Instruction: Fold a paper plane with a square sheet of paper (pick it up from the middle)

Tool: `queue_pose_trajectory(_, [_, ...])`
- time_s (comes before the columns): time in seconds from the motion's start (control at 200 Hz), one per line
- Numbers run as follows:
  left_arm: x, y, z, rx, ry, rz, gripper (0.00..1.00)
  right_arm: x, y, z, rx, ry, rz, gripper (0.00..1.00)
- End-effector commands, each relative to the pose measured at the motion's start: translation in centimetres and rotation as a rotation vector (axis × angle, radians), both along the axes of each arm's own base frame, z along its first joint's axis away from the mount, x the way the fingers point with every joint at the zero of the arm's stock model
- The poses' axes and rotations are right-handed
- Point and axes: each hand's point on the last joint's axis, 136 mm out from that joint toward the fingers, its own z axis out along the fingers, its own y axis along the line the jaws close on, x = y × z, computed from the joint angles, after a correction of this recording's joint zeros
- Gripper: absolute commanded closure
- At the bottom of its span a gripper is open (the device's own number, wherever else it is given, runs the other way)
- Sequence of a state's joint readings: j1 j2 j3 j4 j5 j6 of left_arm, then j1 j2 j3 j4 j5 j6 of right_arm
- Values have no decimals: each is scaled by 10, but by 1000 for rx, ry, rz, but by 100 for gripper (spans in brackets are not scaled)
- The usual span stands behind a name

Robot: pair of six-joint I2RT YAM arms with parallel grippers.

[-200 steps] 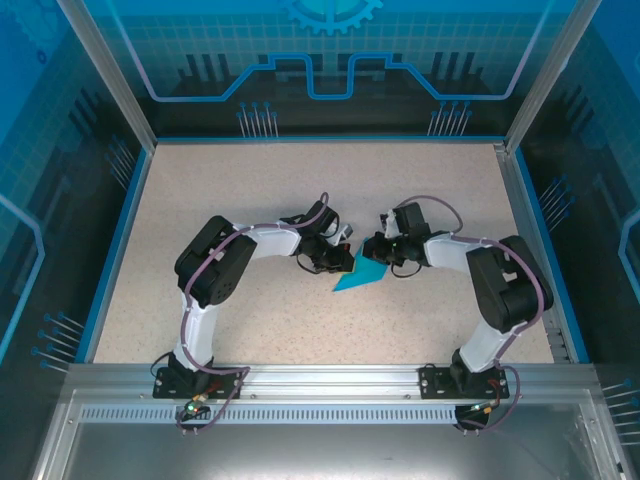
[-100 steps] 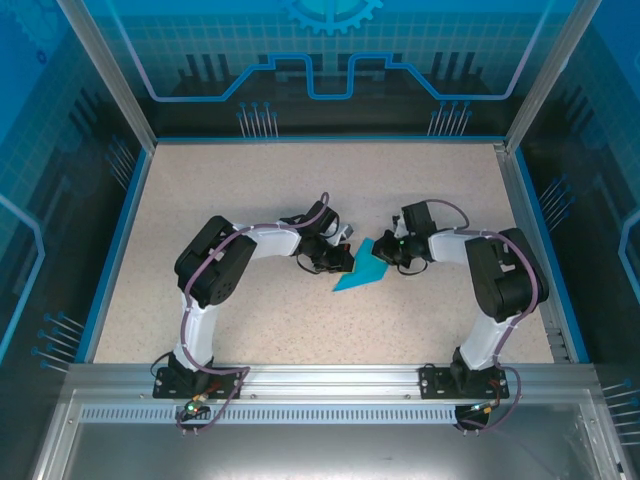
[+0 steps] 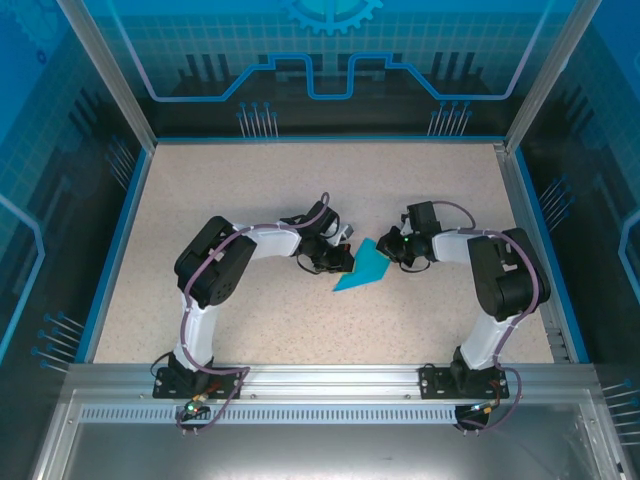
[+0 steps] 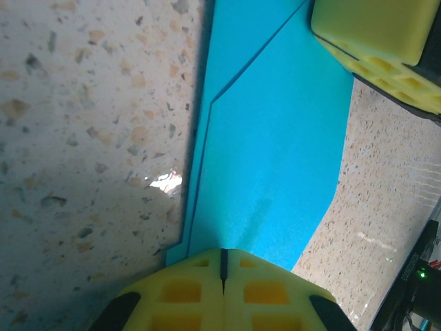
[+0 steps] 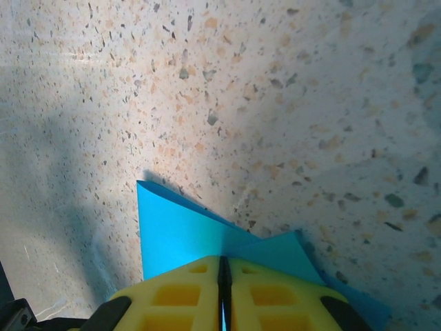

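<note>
While the shut left end effector touches the paper, the right end effector is slightly open at its edge.

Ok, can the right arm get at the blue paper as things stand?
Probably yes: the right claw is slightly open at one edge of the blue paper, while the left claw pinches its other side, and nothing stands in the way.

Paper: turquoise-blue, folded into a flat pointed shape with overlapping layers and sharp crease edges. It lies mid-table, narrow tip toward 7 o'clock, wide end toward 1 o'clock. The wide end looks slightly raised off the surface.
</note>
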State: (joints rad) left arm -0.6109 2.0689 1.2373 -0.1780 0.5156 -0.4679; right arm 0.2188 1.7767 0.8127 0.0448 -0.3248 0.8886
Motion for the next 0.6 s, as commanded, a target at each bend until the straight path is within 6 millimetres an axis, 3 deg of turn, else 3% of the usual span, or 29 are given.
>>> queue_pose_trajectory(0.0, [-40,46,-53,235,150,15,100,22,-53,-13,-152,-29,-189,89])
queue_pose_trajectory(0.43, [-39,45,-52,230,142,12,100,26,-68,-6,-154,-46,-285,88])
queue_pose_trajectory(0.595, [-37,42,-50,224,137,14,100,23,-60,25,-123,-152,-241,85])
